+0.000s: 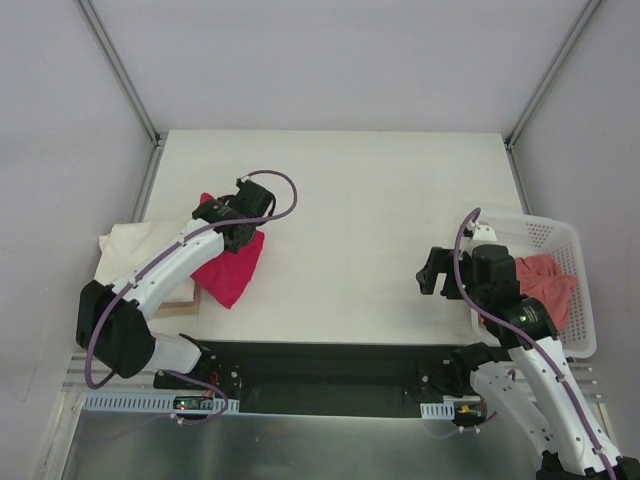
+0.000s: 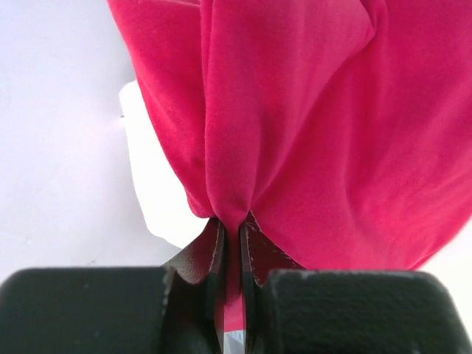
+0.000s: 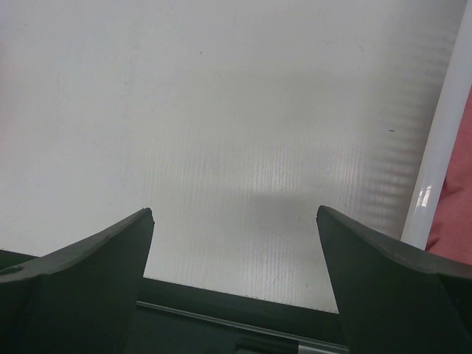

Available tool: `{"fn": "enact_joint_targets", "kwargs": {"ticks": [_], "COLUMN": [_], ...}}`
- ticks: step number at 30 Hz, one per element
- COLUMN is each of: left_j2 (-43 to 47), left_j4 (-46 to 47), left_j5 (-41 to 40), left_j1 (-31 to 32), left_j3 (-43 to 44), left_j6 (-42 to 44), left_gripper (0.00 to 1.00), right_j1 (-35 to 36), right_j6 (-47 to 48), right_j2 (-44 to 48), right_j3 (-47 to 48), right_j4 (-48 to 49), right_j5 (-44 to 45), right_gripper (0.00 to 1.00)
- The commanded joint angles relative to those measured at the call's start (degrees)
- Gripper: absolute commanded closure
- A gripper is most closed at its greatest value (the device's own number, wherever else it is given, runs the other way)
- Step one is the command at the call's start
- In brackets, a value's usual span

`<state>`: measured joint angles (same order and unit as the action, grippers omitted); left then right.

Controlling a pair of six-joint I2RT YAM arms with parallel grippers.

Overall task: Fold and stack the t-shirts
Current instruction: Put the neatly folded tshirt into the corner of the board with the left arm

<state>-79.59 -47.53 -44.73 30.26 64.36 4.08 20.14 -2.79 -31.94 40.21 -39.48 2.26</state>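
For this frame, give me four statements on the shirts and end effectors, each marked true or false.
1. The left end effector is shut on the crimson shirt. True.
2. The right end effector holds a shirt. False: it is open and empty; the salmon shirt lies in the basket.
3. The cream shirt lies at the left edge of the table. True.
4. The basket stands on the left. False: it stands at the right.

No word, label, brand mark, number or sign can be read on anything in these three views.
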Motion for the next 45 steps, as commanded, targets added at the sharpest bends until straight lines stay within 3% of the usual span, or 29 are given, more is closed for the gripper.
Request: {"fn": "enact_joint_targets", "kwargs": {"ticks": [1,15,21,27,32,39,43,45], "left_j2": [6.54,11.56,12.35,14.64,14.73,8.32,3.66,1.82], "left_j4": [-3.8,-12.85,-16.37,-14.62,-3.99,-2.31,-1.25,-0.99], "left_j5": [-5.54,-9.41,-5.64,-3.26,-2.46,-1.15,-4.65,-5.36], "left_j1": [-1.25,-3.63,-6.52,-12.76,-18.12,-27.26,-28.24,-29.2], "left_j3": [4.63,16.14,21.77,13.88,1.92,6.13,5.52,5.95], "left_j6": [2.78,2.25,0.76,-1.53,0.32,-0.38,-0.47,-1.35], "left_gripper": [1.0,1.0,1.0,1.0,1.0,1.0,1.0,0.95], "right_j1": [0.07,0.07,0.07,0.16,0.07,0.07,0.07,0.07], "right_j6": [-0.73,-0.99,-1.17,-1.26,-1.26,-1.26,-1.43,-1.43], "right_j2": [0.74,0.57,0.57,0.65,0.39,0.92,1.18,1.36], "right_j3": [-0.3,-0.48,-0.48,-0.57,-0.65,-0.83,-0.92,-1.01], "right_j4": [1.52,1.25,1.17,1.16,1.25,1.34,1.34,1.34], "right_j5": [1.08,3.01,3.27,3.45,2.92,2.75,2.57,2.31], "right_gripper": [0.03,0.03,0.03,0.03,0.03,0.03,0.03,0.03]}}
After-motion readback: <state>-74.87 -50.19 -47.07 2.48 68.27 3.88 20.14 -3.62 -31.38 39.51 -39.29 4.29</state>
